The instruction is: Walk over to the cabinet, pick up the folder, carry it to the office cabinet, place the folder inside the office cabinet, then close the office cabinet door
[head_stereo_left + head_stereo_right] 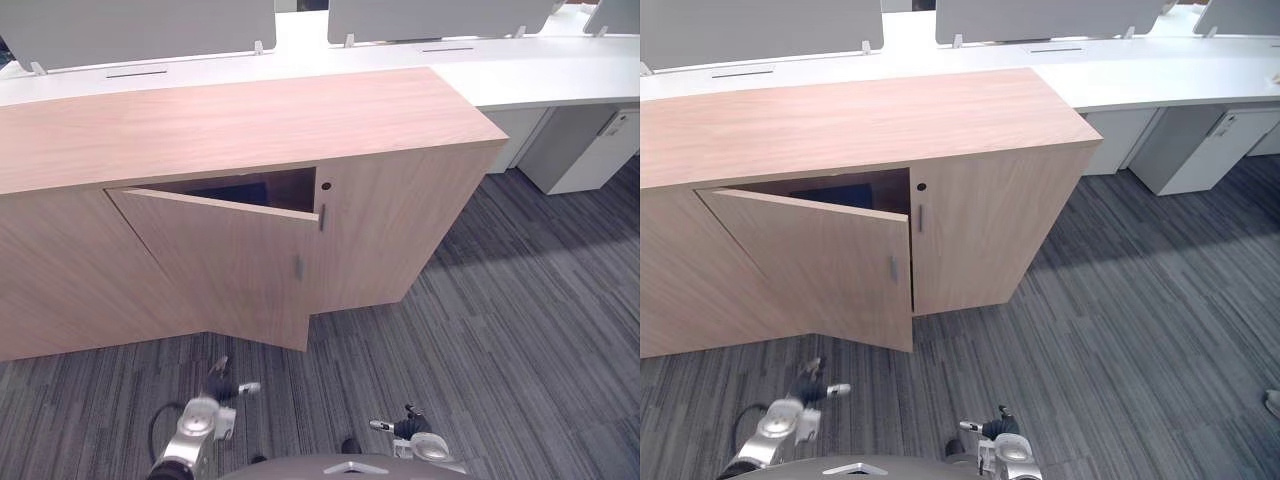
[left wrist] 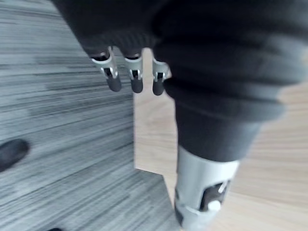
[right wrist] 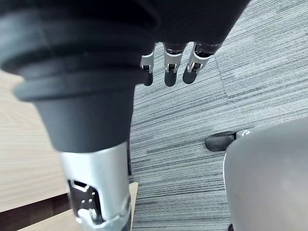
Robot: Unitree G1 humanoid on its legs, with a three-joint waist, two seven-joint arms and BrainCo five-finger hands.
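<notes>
A wooden office cabinet (image 1: 230,120) stands in front of me on the carpet. Its left door (image 1: 225,265) hangs ajar, swung out toward me, and the right door (image 1: 390,220) is closed. Through the gap at the top I see a dark blue flat thing (image 1: 830,195) inside, too shadowed to identify. My left hand (image 1: 222,385) hangs low before the open door, its fingers (image 2: 136,79) relaxed and holding nothing. The right hand (image 1: 400,428) hangs low further right, with fingers (image 3: 169,72) also straight and empty.
Behind the cabinet runs a white desk (image 1: 540,70) with grey partition screens (image 1: 140,30). A white drawer unit (image 1: 590,150) stands under it at the right. Grey striped carpet (image 1: 500,330) stretches to the right of the cabinet.
</notes>
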